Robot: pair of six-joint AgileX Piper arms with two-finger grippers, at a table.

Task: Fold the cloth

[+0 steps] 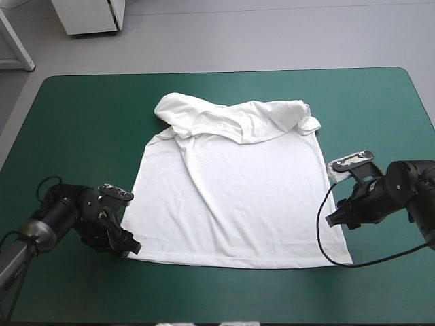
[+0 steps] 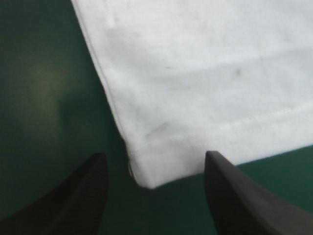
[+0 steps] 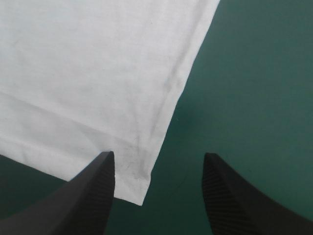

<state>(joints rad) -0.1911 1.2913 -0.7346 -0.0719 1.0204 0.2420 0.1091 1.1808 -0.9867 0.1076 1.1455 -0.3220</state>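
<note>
The white T-shirt (image 1: 251, 197) lies mostly spread flat on the table, hem toward the near edge. Its far end, with the sleeves and collar (image 1: 231, 115), is bunched and folded over. My left gripper (image 1: 130, 246) sits low at the near-left hem corner, open. In the left wrist view that corner (image 2: 146, 178) lies between the black fingers of the left gripper (image 2: 155, 155). My right gripper (image 1: 334, 219) is at the shirt's right side near the hem, also open. In the right wrist view the near-right corner (image 3: 139, 193) lies between the fingers of the right gripper (image 3: 159, 155), close to one of them.
The teal-green cover (image 1: 81, 122) shows around the shirt on every side, with wide strips to the left and right. The table's near edge runs a short way in front of the hem.
</note>
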